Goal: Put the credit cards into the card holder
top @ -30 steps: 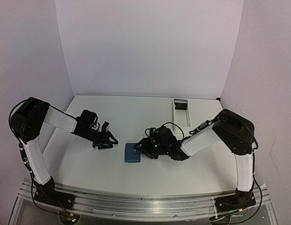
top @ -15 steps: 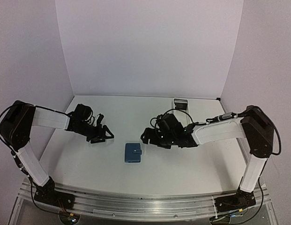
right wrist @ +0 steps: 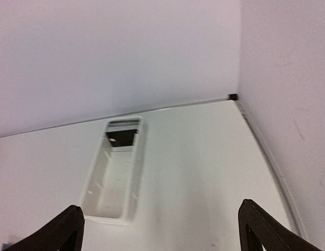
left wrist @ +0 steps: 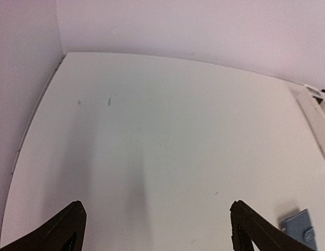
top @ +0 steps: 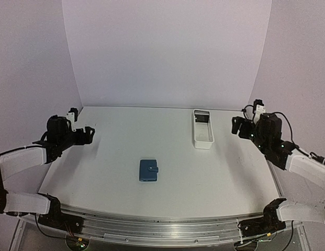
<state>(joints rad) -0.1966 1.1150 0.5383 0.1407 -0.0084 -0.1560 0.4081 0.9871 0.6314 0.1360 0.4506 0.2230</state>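
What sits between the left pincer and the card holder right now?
Nothing: only bare table lies between the left pincer and the card holder. This shows in the top view and the left wrist view.

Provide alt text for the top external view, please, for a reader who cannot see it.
A closed dark-blue card holder lies alone near the middle of a white table, with a long white tray farther back to its right. The left arm and right arm hang over the table's side edges, their jaws far from both objects.
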